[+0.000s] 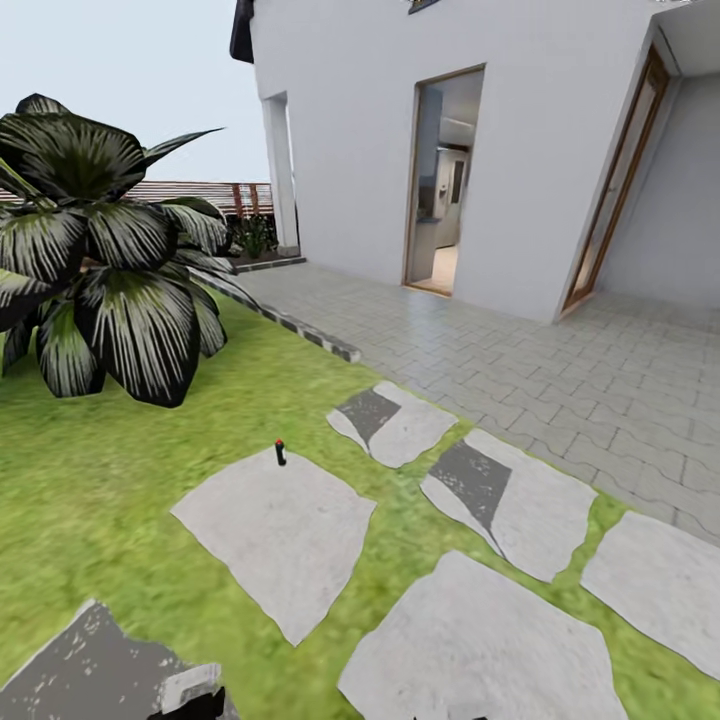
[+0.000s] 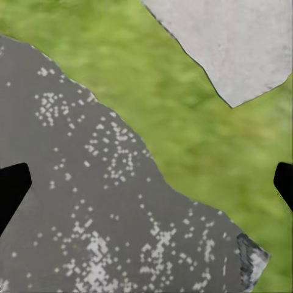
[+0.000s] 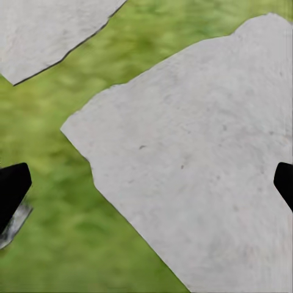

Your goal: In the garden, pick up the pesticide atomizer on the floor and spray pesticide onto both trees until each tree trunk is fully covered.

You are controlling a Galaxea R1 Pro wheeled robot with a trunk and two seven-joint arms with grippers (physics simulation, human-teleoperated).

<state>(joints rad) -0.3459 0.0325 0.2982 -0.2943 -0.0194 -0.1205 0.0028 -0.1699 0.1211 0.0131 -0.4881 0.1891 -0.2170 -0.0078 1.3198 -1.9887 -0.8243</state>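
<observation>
**Atomizer upright on a stepping stone**

Atomizer (image 1: pixel 281 453), a small black sprayer with a red top, stands upright at the far edge of a pale stepping stone (image 1: pixel 275 535), long axis vertical; its nozzle direction is too small to tell. Lawn (image 1: pixel 90 480) surrounds the stone, with a broad-leaved plant (image 1: pixel 105 260) beyond and the white house (image 1: pixel 400 120) behind grey paving (image 1: pixel 560 380). Both wrist views show 2 dark fingertips spread wide apart over stone and grass, holding nothing.

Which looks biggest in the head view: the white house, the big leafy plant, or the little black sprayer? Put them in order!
1. White house: looks biggest, though it stands farthest away.
2. Leafy plant: in between, and near the camera.
3. Black sprayer: tiny, standing at the edge of a stepping stone.
</observation>
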